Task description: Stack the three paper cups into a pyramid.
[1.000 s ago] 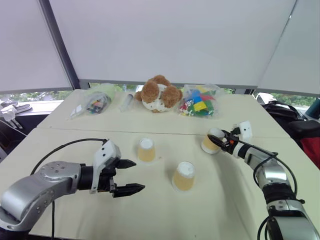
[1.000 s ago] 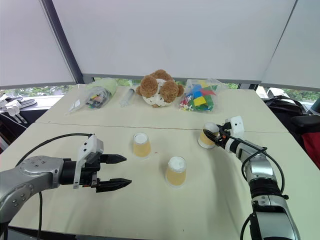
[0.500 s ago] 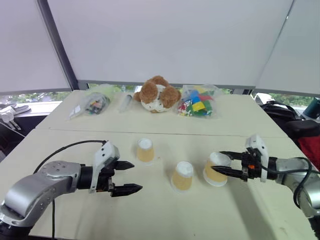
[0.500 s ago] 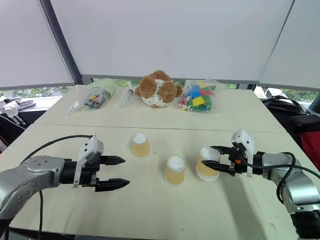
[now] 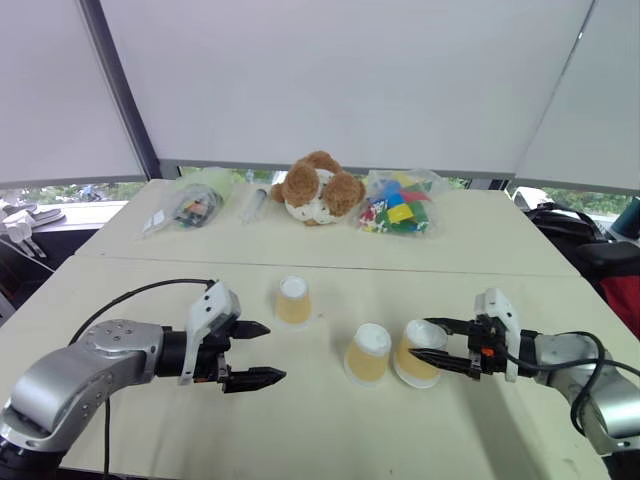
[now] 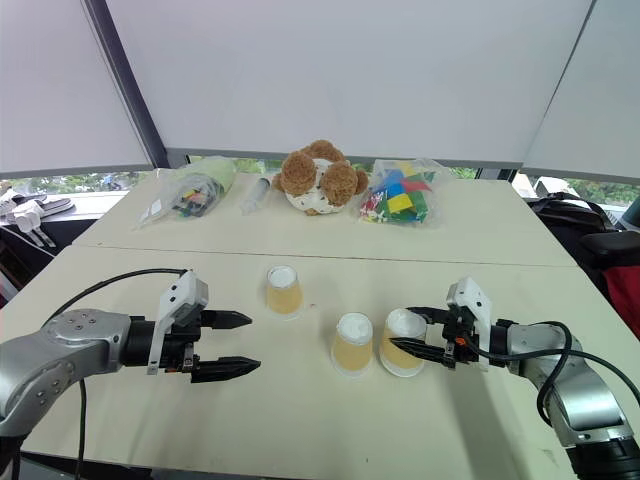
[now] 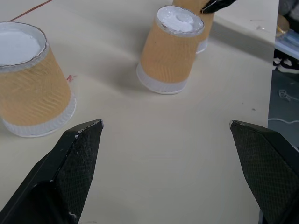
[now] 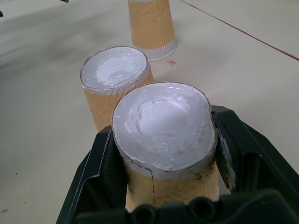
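Three tan paper cups stand upside down on the table, white bases up. One cup [image 5: 293, 300] is toward the back at the centre left, and a second cup [image 5: 367, 352] sits nearer the front. Close beside that one on the right is the third cup [image 5: 415, 355], slightly tilted, with my right gripper [image 5: 421, 338] shut on it from the right. The right wrist view shows this cup [image 8: 163, 135] clamped between both fingers [image 8: 100, 158]. My left gripper [image 5: 276, 352] hovers open over the table to the left of the cups, pointing right, holding nothing. No pyramid stands.
Along the table's far edge lie a brown plush toy [image 5: 315, 187], a clear bag of coloured blocks [image 5: 398, 212], another clear bag [image 5: 190, 207] and a small tube [image 5: 253, 204]. A seam [image 5: 150, 262] crosses the table behind the cups. A dark bag [image 5: 560, 225] sits beyond the right edge.
My right gripper has carried its cup from the far right back toward me and leftward, down beside the front cup. The left gripper has stayed where it was, open.
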